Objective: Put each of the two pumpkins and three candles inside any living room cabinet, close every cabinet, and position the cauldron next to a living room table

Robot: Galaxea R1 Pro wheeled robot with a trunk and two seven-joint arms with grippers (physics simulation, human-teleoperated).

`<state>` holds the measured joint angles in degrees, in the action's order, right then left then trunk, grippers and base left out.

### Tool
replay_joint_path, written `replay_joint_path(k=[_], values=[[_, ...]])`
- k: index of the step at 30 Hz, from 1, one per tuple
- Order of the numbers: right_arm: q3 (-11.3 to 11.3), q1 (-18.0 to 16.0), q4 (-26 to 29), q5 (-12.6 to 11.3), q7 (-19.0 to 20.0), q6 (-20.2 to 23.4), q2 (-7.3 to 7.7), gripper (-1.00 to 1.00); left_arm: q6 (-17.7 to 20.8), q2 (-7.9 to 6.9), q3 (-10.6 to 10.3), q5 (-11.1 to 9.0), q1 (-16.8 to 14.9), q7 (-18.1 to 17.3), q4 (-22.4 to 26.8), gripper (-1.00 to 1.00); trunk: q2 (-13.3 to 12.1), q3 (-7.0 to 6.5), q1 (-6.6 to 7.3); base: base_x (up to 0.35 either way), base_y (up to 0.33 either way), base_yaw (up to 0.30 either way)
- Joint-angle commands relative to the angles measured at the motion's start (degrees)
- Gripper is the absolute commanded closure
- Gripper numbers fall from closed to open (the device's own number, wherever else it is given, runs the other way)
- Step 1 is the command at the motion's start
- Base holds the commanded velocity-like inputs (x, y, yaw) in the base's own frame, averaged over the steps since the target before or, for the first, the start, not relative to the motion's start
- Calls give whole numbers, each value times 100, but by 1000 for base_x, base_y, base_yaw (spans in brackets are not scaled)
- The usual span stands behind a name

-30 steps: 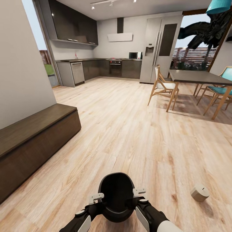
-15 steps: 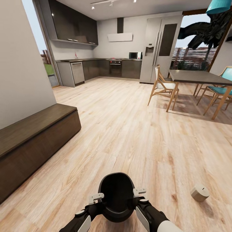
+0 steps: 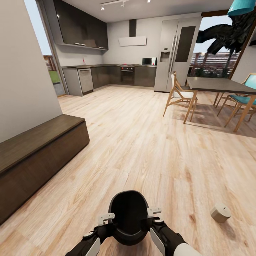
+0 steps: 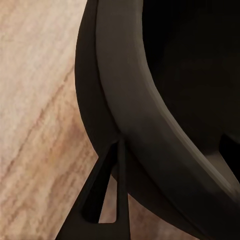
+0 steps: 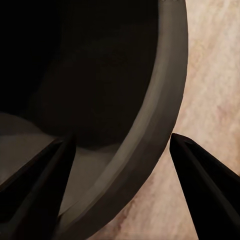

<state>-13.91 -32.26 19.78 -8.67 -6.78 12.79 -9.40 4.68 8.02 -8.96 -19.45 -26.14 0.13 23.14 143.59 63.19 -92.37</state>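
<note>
The black cauldron (image 3: 128, 216) hangs low in front of me in the head view, held between both arms. My left gripper (image 3: 106, 217) straddles its rim on one side, and my right gripper (image 3: 153, 212) does so on the other. In the left wrist view the cauldron wall (image 4: 150, 120) runs between the left gripper (image 4: 165, 175) fingers. In the right wrist view the cauldron rim (image 5: 150, 135) sits between the right gripper (image 5: 120, 170) fingers. A pale candle (image 3: 220, 212) lies on the floor to my right. The low dark-brown cabinet (image 3: 39, 156) stands shut along the left wall. The pumpkins are out of view.
A dark dining table (image 3: 222, 84) with wooden chairs (image 3: 179, 95) stands at the far right. The kitchen counter (image 3: 106, 75) and a tall fridge (image 3: 176, 49) line the back wall. Open wood floor (image 3: 142, 142) stretches ahead.
</note>
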Motion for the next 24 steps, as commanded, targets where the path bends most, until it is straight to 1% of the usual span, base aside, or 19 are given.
replay_joint_path(k=[1, 3, 24], values=[[-59, 0, 8, -107, -43, 25, 5, 100, 24, -2, -44, -65, 3, 0, -37, 100, 1, 6, 0, 0, 0, 0], [-59, 0, 8, -108, -43, 23, 5, 100, 24, -2, -44, -67, 3, 2, -37, 100, 1, 6, 0, 0, 0, 0], [-59, 0, 10, -100, -43, 25, 8, 100, 24, -2, -44, -68, 3, -4, -37, 100, -27, -459, 54, 0, 0, 0]])
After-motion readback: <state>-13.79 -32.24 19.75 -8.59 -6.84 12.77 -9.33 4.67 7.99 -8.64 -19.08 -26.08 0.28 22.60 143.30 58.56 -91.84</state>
